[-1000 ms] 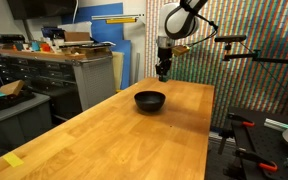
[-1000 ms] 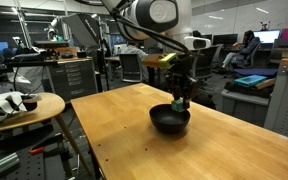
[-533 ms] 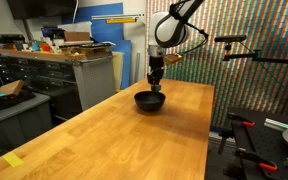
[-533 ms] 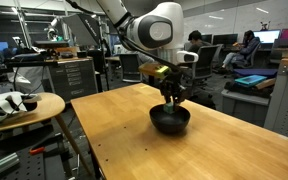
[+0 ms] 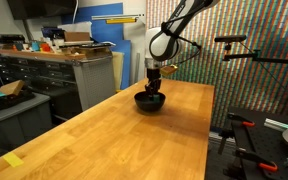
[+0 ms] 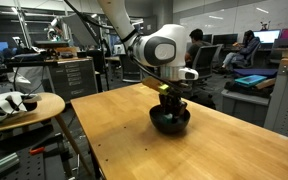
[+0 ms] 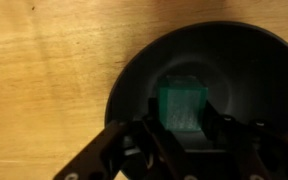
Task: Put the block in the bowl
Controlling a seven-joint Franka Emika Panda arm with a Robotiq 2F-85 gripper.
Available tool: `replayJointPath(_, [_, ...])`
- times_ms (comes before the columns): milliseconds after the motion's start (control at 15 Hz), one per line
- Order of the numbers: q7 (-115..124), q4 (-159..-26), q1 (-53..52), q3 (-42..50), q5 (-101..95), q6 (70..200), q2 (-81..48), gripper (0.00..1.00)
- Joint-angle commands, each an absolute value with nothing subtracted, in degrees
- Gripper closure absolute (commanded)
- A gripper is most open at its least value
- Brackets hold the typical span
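End effector point(image 7: 185, 122) clasps block point(image 7: 184, 104) over bowl point(image 7: 134, 85), seen in wrist and exterior views.

The bowl point(image 5: 150, 101) stands on the table point(image 5: 134, 140) close to its far end and nearer the left long edge in an exterior view, well apart from the near end. In an exterior view the same bowl point(image 6: 170, 120) sits just right of the middle of the table's width.

The gripper point(image 5: 152, 90) hangs straight above the bowl, its tip down within the rim; both exterior views show it point(image 6: 172, 103) over the middle. In the wrist view the block point(image 7: 184, 108) lies between the gripper point(image 7: 184, 127) fingers, which press against two of its sides, over the centre of the bowl point(image 7: 124, 80).

A cabinet point(image 5: 69, 75) stands beyond the left edge.
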State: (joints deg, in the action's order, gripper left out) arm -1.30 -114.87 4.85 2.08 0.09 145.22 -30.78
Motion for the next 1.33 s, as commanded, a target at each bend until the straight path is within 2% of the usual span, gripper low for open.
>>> replayJointPath(0, [-4.0, -111.6, 6.0, 0.5, 1.9, 143.3, -32.7, 0.31])
replayJointPath(267, [-4.3, -110.1, 5.4, -0.2, 1.9, 140.7, -30.4, 0.02])
replayJointPath(333, [-4.1, -109.6, 5.0, -0.1, 1.4, 139.7, -29.4, 0.0])
replayJointPath(1267, [-3.4, -111.4, -0.3, -0.2, -3.2, 110.2, -4.5, 0.0])
